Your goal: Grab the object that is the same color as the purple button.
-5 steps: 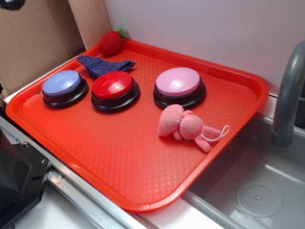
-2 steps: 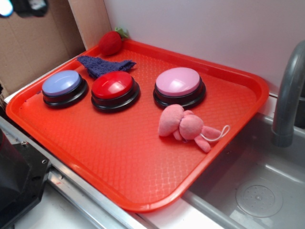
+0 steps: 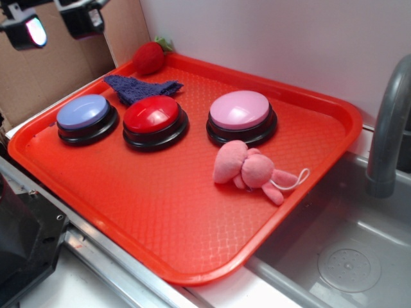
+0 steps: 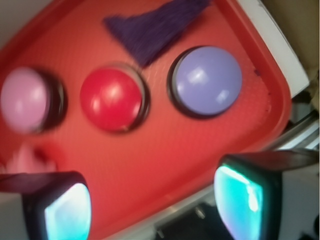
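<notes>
Descending into view, the gripper (image 3: 59, 24), jaws apart, seemingly hovers high above the purple button (image 3: 83, 113); the object (image 3: 138, 87) behind it lies untouched.

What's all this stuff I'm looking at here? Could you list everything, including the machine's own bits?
Textured red plastic tray: one, red, on the counter beside the sink.
Round dome push-buttons: three in a row on the tray; lavender-blue, red, pink, all on black bases.
Dark purple knitted cloth: one, behind the lavender and red buttons.
Red plush strawberry: one, tray's back corner.
Pink plush toy: one, in front of the pink button.
Grey metal sink and faucet: right side.
Brown cardboard: behind the tray, left.
Tool: one, black, open, high above the tray's left end.
</notes>
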Tool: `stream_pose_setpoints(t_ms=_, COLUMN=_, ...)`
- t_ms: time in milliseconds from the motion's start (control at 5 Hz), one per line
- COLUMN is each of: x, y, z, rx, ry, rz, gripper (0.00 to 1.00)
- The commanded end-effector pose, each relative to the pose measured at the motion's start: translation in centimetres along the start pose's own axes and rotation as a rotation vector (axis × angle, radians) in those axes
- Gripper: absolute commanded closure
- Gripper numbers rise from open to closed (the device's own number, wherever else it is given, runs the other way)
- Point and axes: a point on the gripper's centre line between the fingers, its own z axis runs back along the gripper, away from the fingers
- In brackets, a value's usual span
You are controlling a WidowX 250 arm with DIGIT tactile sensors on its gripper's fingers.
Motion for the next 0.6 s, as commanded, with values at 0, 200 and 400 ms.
stream_pose_setpoints(t_ms=0, x=5.0, y=1.8, z=-2.5, rx=0.007, ry=-0.149, rz=0.321, gripper=0.00)
stream_pose_setpoints(t_ms=200, x=7.5, y=2.5, z=-4.1, rx=-0.030, ry=-0.195, rz=0.410, gripper=0.00)
stream_pose_setpoints(t_ms=400, x=10.4, y=3.1, z=-5.2, rx=-0.075, ry=-0.215, rz=0.442, gripper=0.00)
